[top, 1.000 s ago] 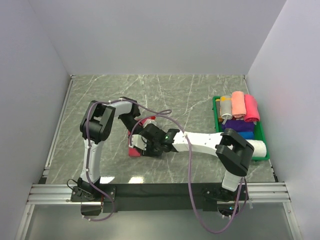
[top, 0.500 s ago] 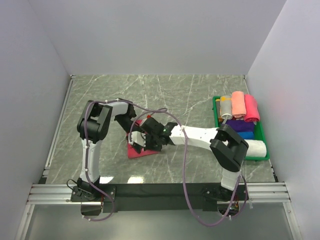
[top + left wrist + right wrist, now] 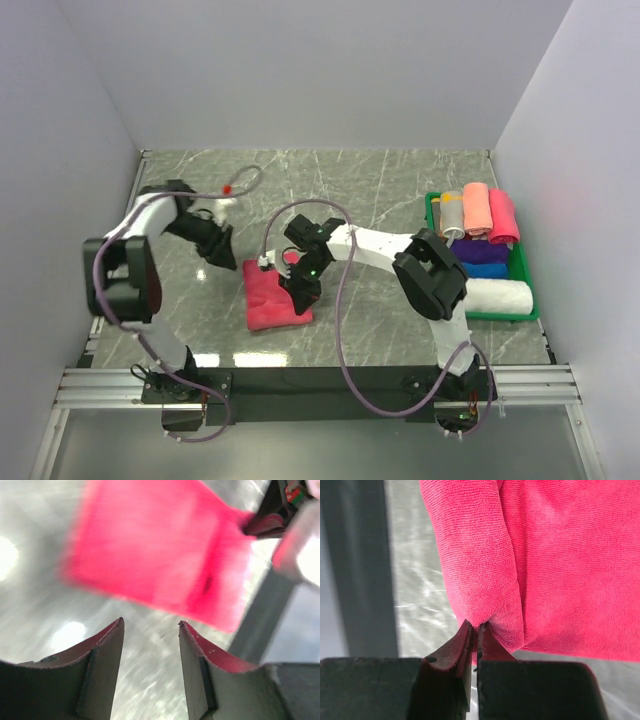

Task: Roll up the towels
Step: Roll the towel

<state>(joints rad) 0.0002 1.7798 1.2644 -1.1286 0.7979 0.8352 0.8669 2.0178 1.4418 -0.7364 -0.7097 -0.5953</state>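
- The red towel (image 3: 272, 300) lies folded on the desk (image 3: 380, 190), just left of the frame's centre.
- The right tool (image 3: 476, 626) is pressed together, pinching a fold at the towel's lower right edge.
- The left tool (image 3: 151, 625) is spread and empty, left of the towel and apart from it.
- Rolled towels (image 3: 476, 210) sit in the green tray (image 3: 430, 215) at the right.

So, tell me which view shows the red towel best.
Top external: nearly the whole red towel shows, sharp. The right wrist view gives only a close-up fold; the left wrist view shows it motion-blurred.
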